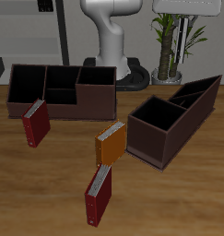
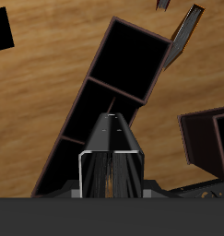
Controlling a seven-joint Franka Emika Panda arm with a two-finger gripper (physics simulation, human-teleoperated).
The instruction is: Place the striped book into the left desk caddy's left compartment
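Pincer [image 2: 111, 175] with striped book [image 2: 112, 138] over left desk caddy [image 2: 118, 88], apart from orange book [image 1: 110, 142].

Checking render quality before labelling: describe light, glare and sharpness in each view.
Exterior view: even light, no glare, and the orange book reads clearly. Wrist view: the striped book in the gripper is dim, its stripes barely legible, and the compartments of the caddy beyond it render near black, with no interior detail.
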